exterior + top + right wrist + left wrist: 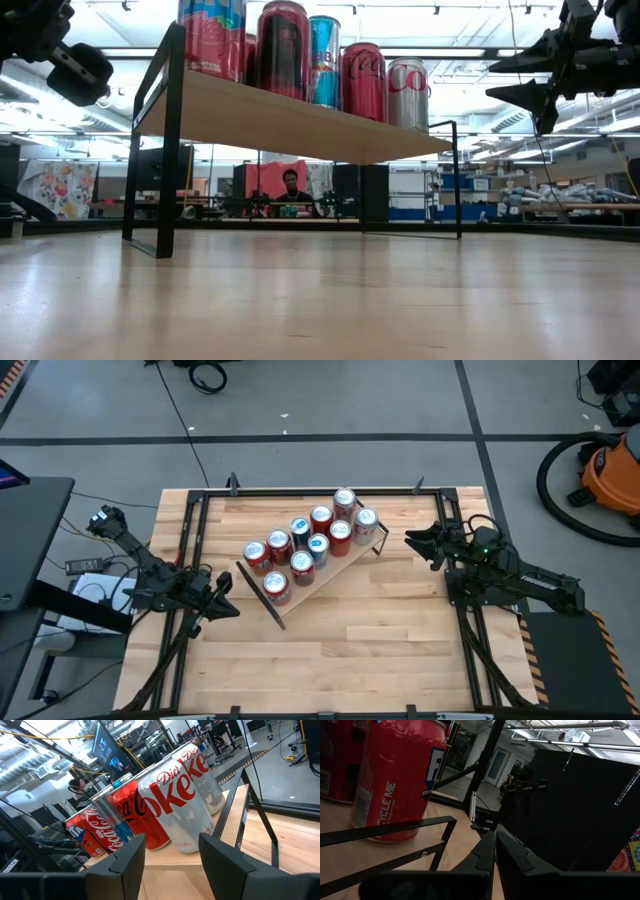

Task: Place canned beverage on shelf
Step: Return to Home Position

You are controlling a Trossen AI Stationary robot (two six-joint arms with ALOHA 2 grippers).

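My left claw [229, 598] hangs at the table's left side, just off the near-left end of the shelf [290, 122]. Its fingers are pressed together with nothing between them, and the red end can [395, 780] is close ahead of it. The shelf's long axis runs diagonally from near-left to far-right across the middle of the tabletop [350, 660]. It carries ten cans in two rows of five, all upright. As best I can tell, six are red, two are blue [318, 544] and two are silver [365, 518], with the silver pair at the far-right end. I see no can off the board, so I judge the placing done. My right claw [492, 80] floats off that far-right end with its fingers partly open and empty, the silver cans facing it. Each claw is near its own end of the shelf, and I cannot tell which is closer. Backing off should mean drawing each claw outward, away from the black wire legs [262, 596].
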